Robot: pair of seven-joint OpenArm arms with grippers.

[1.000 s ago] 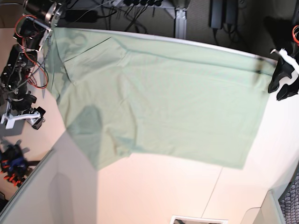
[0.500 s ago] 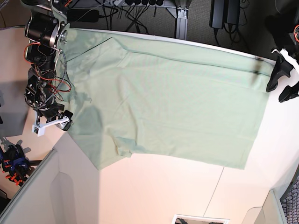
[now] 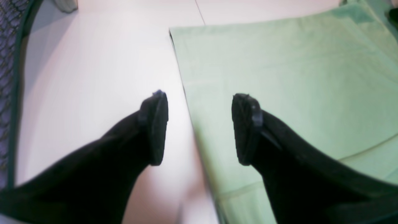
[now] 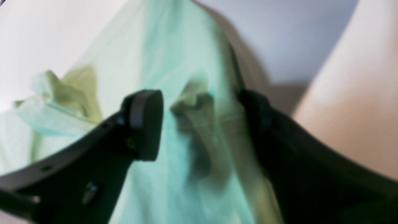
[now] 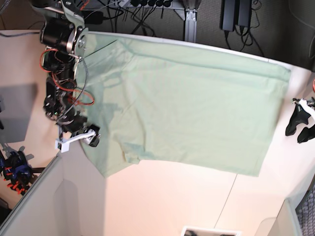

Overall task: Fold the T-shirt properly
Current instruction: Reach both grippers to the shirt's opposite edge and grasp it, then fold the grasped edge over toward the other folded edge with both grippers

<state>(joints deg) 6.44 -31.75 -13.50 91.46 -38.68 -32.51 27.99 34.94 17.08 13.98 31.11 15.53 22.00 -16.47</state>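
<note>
Both claws open, empty. Left claw [image 3: 199,127] straddles T-shirt [image 5: 187,108] hem edge on worktop [image 5: 162,201]; right claw [image 4: 199,124] above sleeve. Risk: pinch catching one layer only, skewed fold.

Both the left gripper [image 3: 199,127] and right gripper [image 4: 199,124] hang with jaws spread, empty.

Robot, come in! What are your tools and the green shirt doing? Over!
Left tool open, straddling the T-shirt edge. Right tool open over bunched cloth at the sleeve end. Shirt spread flat on the table. Nothing blocking.
</note>
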